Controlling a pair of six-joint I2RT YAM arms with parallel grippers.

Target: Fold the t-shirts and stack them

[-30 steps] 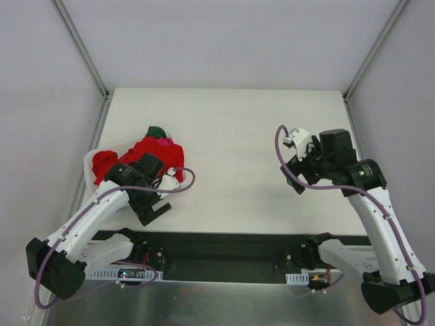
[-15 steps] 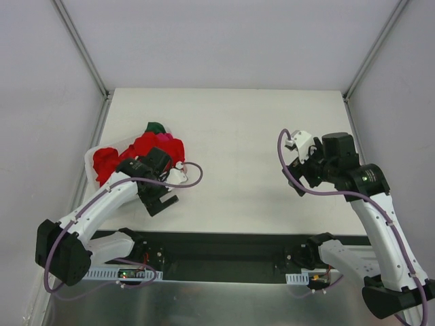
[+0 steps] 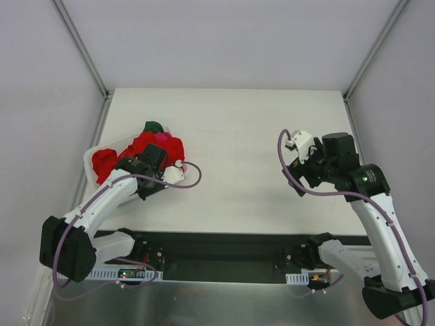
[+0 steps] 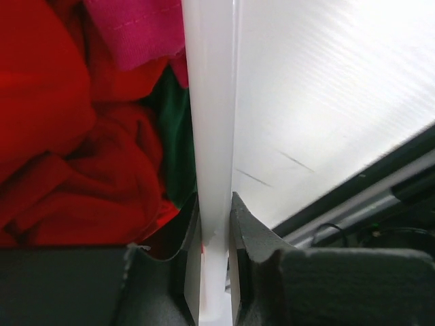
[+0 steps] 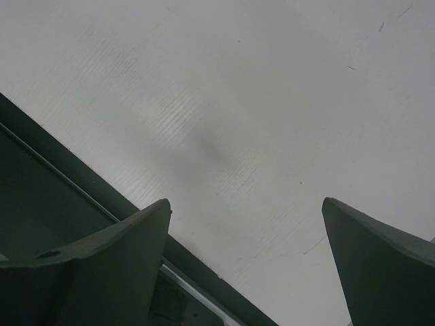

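Several t-shirts [image 4: 61, 136], mostly red, were heaped in the white basket [image 4: 209, 102], whose wall was pinched by the left gripper [image 4: 215, 207]; the right gripper [image 5: 246, 210] was spread wide, empty. Dragging was best done slowly, level.

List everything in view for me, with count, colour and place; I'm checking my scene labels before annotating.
red t-shirts: bunched so the count is unclear, bright red, piled in the basket
magenta t-shirt: one, magenta-pink, in the pile next to the basket rim
green t-shirt: one, dark green, against the basket's inner wall
basket: one, white, left side of the table
table: one, white, under everything
left end effector: one, dark grey, closed on the basket rim
right end effector: one, dark grey, open, above bare table on the right
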